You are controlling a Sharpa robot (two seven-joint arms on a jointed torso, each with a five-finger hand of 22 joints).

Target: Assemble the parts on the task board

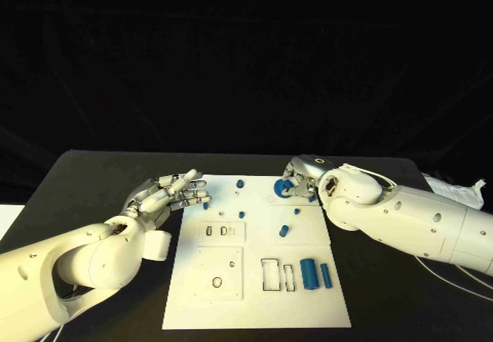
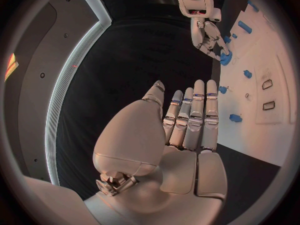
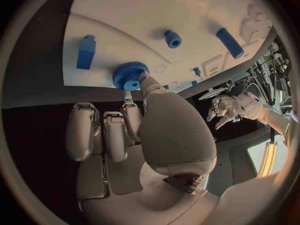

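So you've got the task board [image 1: 257, 285] lying flat in the middle of the black surface [image 1: 92, 178], with the blue parts scattered over it. Your right hand [image 1: 304, 179] is up at the far edge of the board, and its fingers [image 3: 147, 83] are touching the blue gear [image 1: 281, 188]; in the right wrist view the thumb tip sits right against the gear's toothed rim and the index fingertip touches the gear opposite it, while the other fingers curl in beside it, off the gear. Can't tell if it's a real pinch or just contact, honestly. Your left hand [image 1: 169, 194] hangs over the board's left edge near the far corner, fingers [image 2: 199, 110] stretched out straight and a bit apart, nothing in them. On the near right part of the board, two blue cylinders [image 1: 315, 273] lie side by side, just beside a rectangular slot. A small blue peg [image 1: 285, 230] sits mid-board, and a few smaller blue bits [image 1: 239, 184] are dotted toward the far side. The right wrist view also shows a blue block [image 3: 85, 51] and a little blue knob [image 3: 172, 38] near the gear, not touching it.
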